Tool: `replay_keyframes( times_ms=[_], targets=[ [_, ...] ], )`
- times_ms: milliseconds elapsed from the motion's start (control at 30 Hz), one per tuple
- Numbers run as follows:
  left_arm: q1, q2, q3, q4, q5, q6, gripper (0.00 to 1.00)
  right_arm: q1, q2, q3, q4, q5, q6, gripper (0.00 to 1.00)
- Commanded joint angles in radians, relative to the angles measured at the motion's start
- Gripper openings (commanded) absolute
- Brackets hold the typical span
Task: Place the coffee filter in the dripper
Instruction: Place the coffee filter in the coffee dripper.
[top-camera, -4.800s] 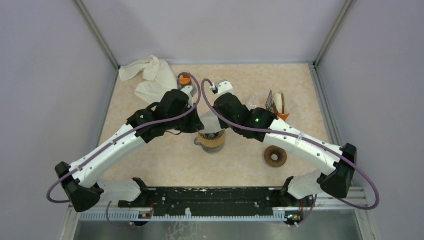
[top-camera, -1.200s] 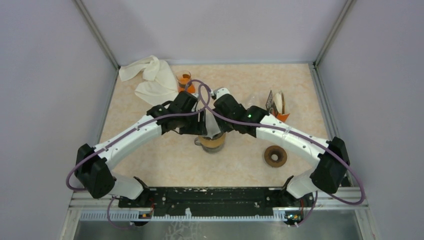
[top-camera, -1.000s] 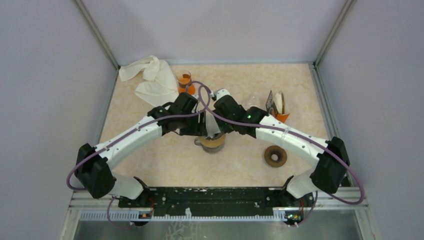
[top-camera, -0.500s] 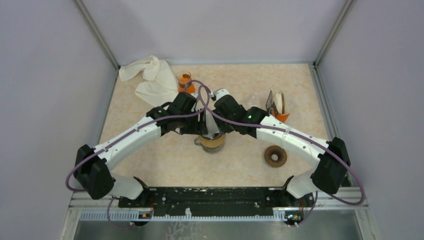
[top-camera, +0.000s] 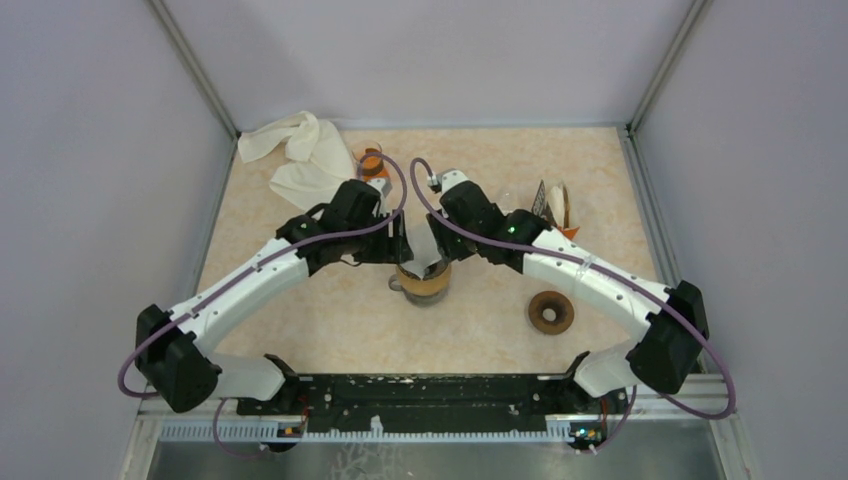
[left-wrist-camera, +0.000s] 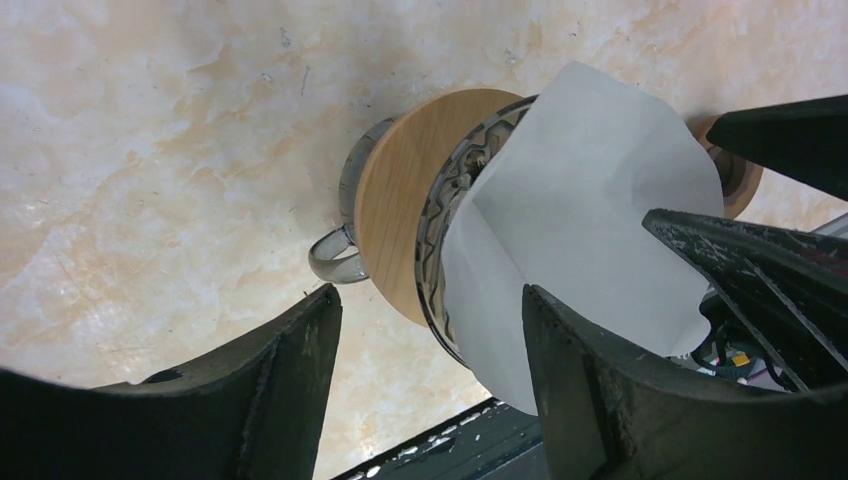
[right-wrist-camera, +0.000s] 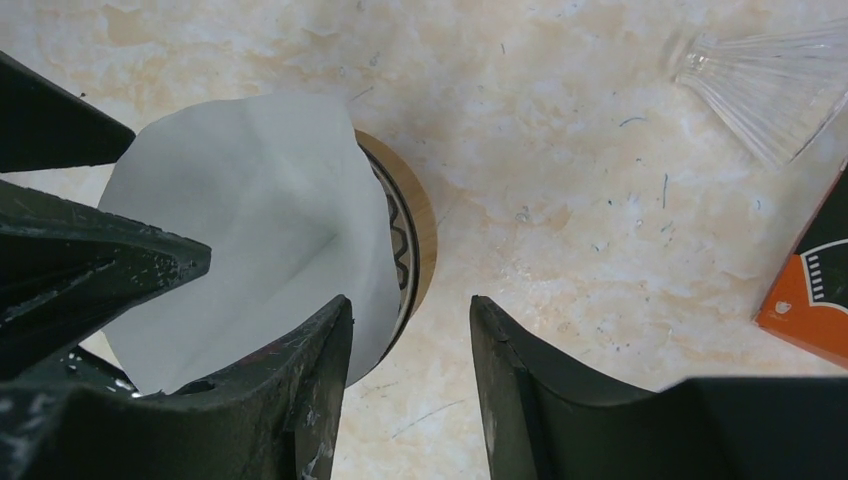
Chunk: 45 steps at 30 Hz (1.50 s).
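Note:
The dripper (top-camera: 424, 283) stands mid-table, with a round wooden collar (left-wrist-camera: 400, 215) and a clear glass handle. The white paper coffee filter (top-camera: 421, 247) sits in its mouth as a loose, part-spread cone (left-wrist-camera: 585, 215) (right-wrist-camera: 250, 215) that rises above the rim. My left gripper (top-camera: 399, 240) hangs just left of the filter. It is open (left-wrist-camera: 430, 300), with nothing between its fingers. On the filter's right my right gripper (top-camera: 441, 240) is open too (right-wrist-camera: 410, 305), over bare table beside the collar (right-wrist-camera: 420, 240). The filter's lower part inside the dripper is hidden.
A crumpled white cloth (top-camera: 300, 155) and an orange cup (top-camera: 371, 160) lie at the back left. At the right are a clear ribbed glass funnel (right-wrist-camera: 770, 90), an orange and black packet (top-camera: 555, 208) (right-wrist-camera: 810, 290), and a brown ring (top-camera: 551, 312). Grey walls enclose the table.
Both wrists have come down toward the dripper, and their jaws have spread a little. The filter stays standing in the dripper.

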Motion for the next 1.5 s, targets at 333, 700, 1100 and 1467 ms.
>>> replay_keyframes(
  times_ms=[333, 700, 1100, 1467],
  targets=[
    [0.021, 0.005, -0.043, 0.024, -0.019, 0.005, 0.68, -0.023, -0.003, -0.006, 0.023, -0.106, 0.036, 0.5],
    [0.028, 0.02, -0.056, 0.037, -0.01, 0.004, 0.64, -0.052, -0.009, -0.026, 0.009, -0.093, -0.013, 0.52],
    [0.029, 0.03, -0.047, 0.047, 0.028, 0.011, 0.6, -0.052, 0.023, 0.053, 0.047, -0.182, 0.06, 0.65],
    [0.028, 0.032, -0.045, 0.053, 0.033, 0.011, 0.6, -0.051, 0.079, 0.065, 0.024, -0.23, 0.05, 0.79]
  ],
)
